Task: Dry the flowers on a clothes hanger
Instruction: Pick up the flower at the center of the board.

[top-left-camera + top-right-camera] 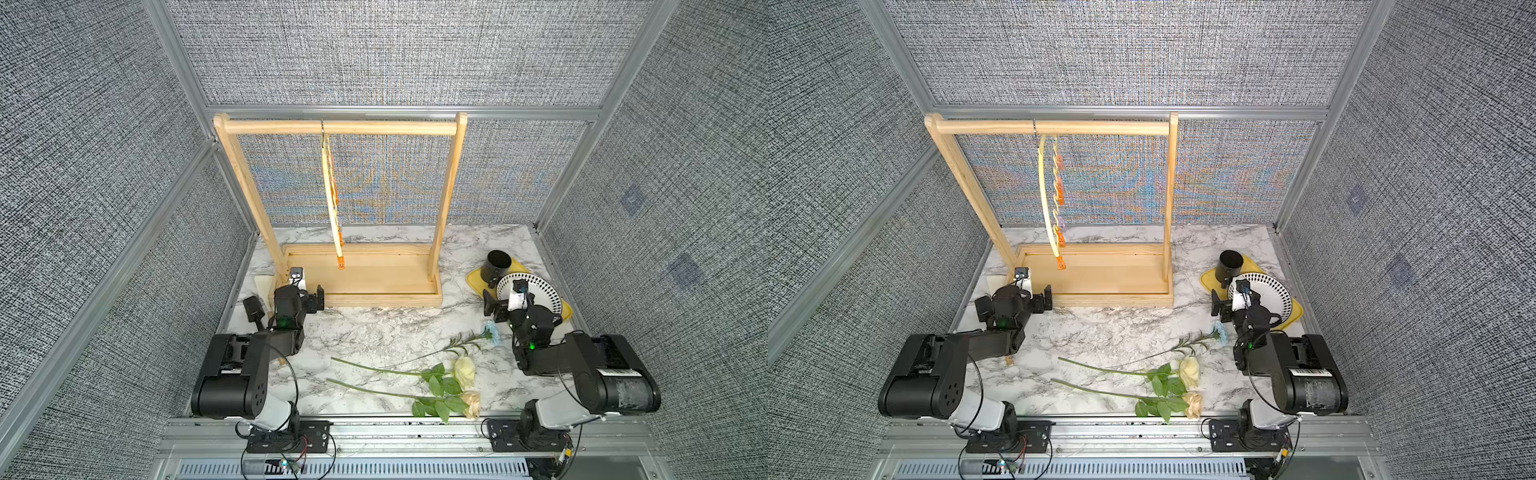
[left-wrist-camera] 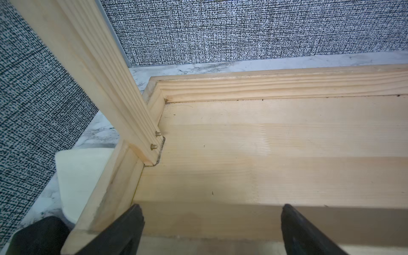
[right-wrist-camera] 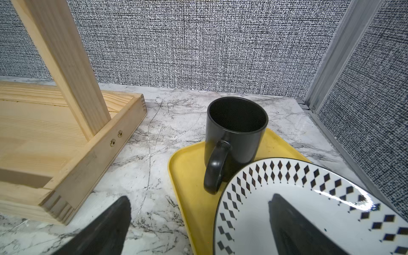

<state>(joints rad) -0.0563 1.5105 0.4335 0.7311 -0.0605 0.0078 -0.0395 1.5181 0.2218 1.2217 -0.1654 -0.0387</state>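
Three flowers lie on the marble table at the front right in both top views: a light-blue bloom [image 1: 492,332] [image 1: 1219,333], a cream-white rose [image 1: 464,370] [image 1: 1190,371] and a beige-tan rose [image 1: 471,404] [image 1: 1194,405], stems pointing left. The pale-yellow clothes hanger [image 1: 332,199] [image 1: 1045,199] with orange clips hangs edge-on from the rack's bar. My left gripper [image 1: 286,303] [image 2: 212,212] stands open and empty at the rack base's front left corner. My right gripper [image 1: 519,307] [image 3: 201,201] is open and empty, one finger over the plate, behind the flowers.
The wooden rack [image 1: 340,126] stands mid-table on a shallow wooden base [image 1: 365,274]. At the back right, a yellow tray [image 3: 189,167] carries a black mug [image 3: 236,132] and a diamond-patterned plate [image 3: 309,198]. A white block [image 2: 81,176] sits left of the base. Grey walls enclose three sides.
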